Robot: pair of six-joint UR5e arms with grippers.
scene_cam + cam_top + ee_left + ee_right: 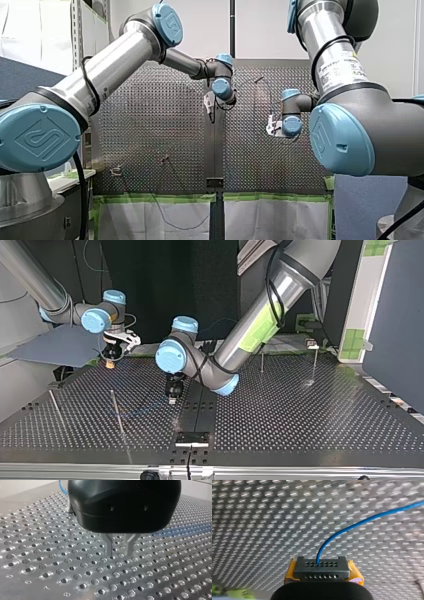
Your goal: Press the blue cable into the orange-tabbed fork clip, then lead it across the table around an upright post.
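From the right wrist view I read my right gripper (pixel 321 568) as closed on the blue cable (pixel 362 521). Its black fingers sit pressed together with yellow pads at either side. The cable comes up out of the seam between them, bends, and runs off over the perforated table (pixel 262 517). In the top view that gripper points down near the table's far edge at the view's left. An orange-yellow tip shows close above the surface, and I cannot tell whether it touches. My left gripper (pixel 119 553) hangs over the middle of the table, pointing straight down. Its two metal fingers stand a little apart with nothing between them, and their tips are just clear of the holes. Beyond its black body, in the left wrist view, a short stretch of the cable rises from a small metal fitting (pixel 70 510) on the table. In the top view a faint blue line lies on the table between a thin upright post (pixel 116 410) and my left gripper. I cannot tell on which side of the post it passes. Two further posts (pixel 262 361) stand at that view's right, well apart from both grippers.
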